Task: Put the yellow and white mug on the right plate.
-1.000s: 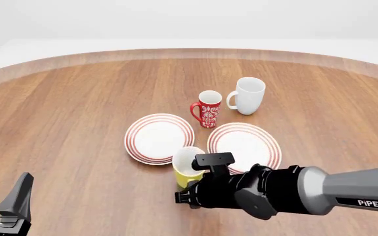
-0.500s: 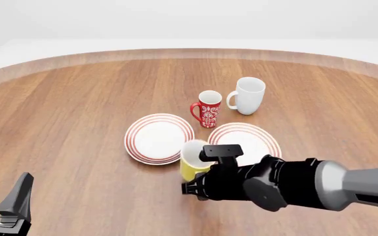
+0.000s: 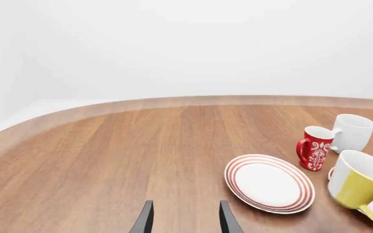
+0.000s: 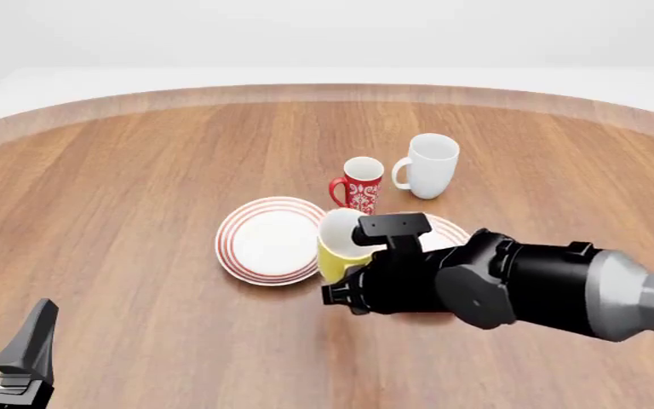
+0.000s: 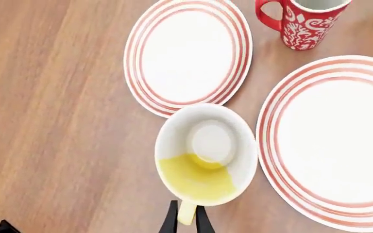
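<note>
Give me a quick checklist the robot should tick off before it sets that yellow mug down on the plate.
1. Fingers pinch the handle of the yellow mug: ok, the right gripper is closed on it.
2. Mug lifted off the table: ok, judging by the front view.
3. Mug over the right plate: not ok, it hangs between the two plates.
4. Right plate free of other things: ok.
5. Red mug and white mug out of the way: ok, both stand behind the plates.
6. Left gripper clear: ok, open and far off.

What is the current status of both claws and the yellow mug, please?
Right claw shut on the yellow and white mug by its handle, mug lifted. Left claw open, idle. Right plate bare; red patterned mug stands just beyond.
</note>
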Robot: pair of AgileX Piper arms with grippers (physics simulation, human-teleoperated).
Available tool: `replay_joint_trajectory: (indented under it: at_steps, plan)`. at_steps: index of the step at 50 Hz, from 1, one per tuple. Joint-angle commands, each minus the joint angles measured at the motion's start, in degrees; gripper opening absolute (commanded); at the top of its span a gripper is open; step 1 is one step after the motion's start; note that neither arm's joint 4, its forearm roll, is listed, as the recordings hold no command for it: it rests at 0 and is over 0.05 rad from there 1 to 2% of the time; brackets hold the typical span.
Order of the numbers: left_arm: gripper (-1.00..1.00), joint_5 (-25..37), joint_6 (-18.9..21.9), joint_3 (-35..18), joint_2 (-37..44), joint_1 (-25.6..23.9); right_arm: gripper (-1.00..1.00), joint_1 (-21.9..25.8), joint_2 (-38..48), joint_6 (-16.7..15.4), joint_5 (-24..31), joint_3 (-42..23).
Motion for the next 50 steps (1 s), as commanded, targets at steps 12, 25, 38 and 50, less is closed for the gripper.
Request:
replay_joint_trajectory:
  at_steps: [12, 25, 38, 50]
  plan:
    - [1.0, 0.0, 0.0, 0.0, 0.0, 0.0, -1.0, -6.8, -2.3, -7.3, 3.8, -1.6]
    - [1.0, 0.0, 0.0, 0.0, 0.0, 0.0, -1.0, -10.0, -3.7, -10.2, 4.2, -0.1]
    - [1.0, 0.0, 0.0, 0.0, 0.0, 0.0, -1.0, -10.6, -5.3, -10.2, 4.1, 0.3]
    - [1.0, 0.0, 0.0, 0.0, 0.0, 0.0, -1.0, -10.8, -4.4, -10.5, 3.4, 0.6]
